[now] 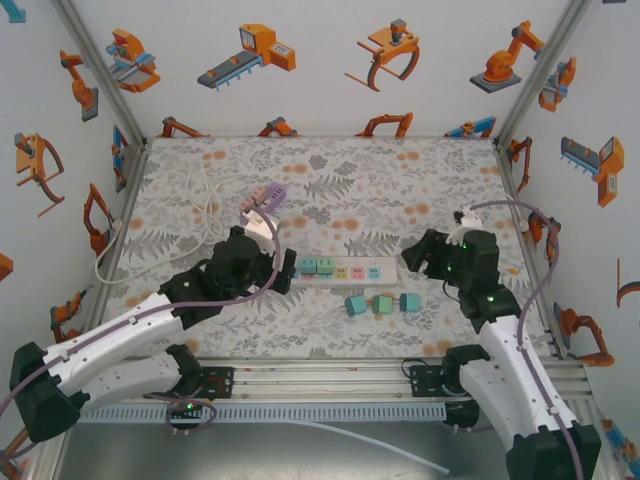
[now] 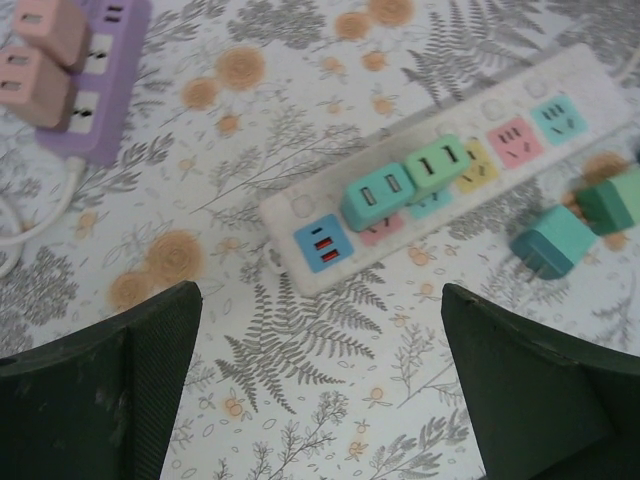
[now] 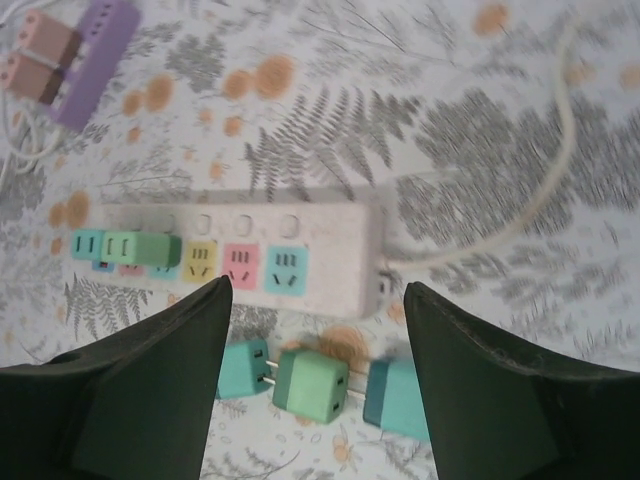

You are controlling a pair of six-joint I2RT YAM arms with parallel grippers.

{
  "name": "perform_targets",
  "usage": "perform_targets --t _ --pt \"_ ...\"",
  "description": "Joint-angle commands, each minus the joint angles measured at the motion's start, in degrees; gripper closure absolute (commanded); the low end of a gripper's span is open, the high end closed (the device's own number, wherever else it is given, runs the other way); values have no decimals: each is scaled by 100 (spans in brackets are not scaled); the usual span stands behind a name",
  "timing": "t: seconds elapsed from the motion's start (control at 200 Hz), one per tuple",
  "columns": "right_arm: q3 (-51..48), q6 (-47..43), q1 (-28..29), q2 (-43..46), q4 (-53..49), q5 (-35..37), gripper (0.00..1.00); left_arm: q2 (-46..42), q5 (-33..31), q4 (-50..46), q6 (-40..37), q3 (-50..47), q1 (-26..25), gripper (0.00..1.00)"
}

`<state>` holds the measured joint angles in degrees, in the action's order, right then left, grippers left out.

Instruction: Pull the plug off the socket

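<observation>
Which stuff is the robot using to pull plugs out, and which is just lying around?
For the job: white power strip, teal plug and green plug sitting in it.
Just lying about: three loose plugs on the table, purple power strip, its pink plugs.

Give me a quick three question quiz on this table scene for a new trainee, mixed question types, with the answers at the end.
1. True or false: a teal cube plug and a green cube plug sit plugged into the long white plastic power strip.
2. How many loose cube plugs lie on the floral table in front of that strip? A) one B) three C) five
3. Fill in: the two pink plugs at the back left sit in a ___ power strip.
Key: 1 true; 2 B; 3 purple, the purple power strip.
</observation>
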<state>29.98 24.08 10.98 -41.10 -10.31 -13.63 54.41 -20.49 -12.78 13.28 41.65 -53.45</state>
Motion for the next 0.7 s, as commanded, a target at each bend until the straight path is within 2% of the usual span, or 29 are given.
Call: perform_targets --t 0.0,0.115,0.22,0.386,0.511,0.691 --pt "183 -1265 767 -216 1249 234 37 102 -608 -188 611 -54 136 3" --pt "96 -2426 1534 -619 2048 49 37 208 -579 -70 916 -180 360 3" --pt "-19 -3740 2121 -1038 2568 -436 36 317 -355 -49 1255 -278 696 3" --pt "146 -5322 2676 -1847 2560 -1283 35 491 -178 159 1539 -448 985 3" --pt "525 -5909 2863 -2675 2198 -1748 35 745 -33 319 1751 -454 1152 3" --pt "1068 -6012 2978 -3764 2081 -1645 36 1238 93 480 1813 -348 1266 0"
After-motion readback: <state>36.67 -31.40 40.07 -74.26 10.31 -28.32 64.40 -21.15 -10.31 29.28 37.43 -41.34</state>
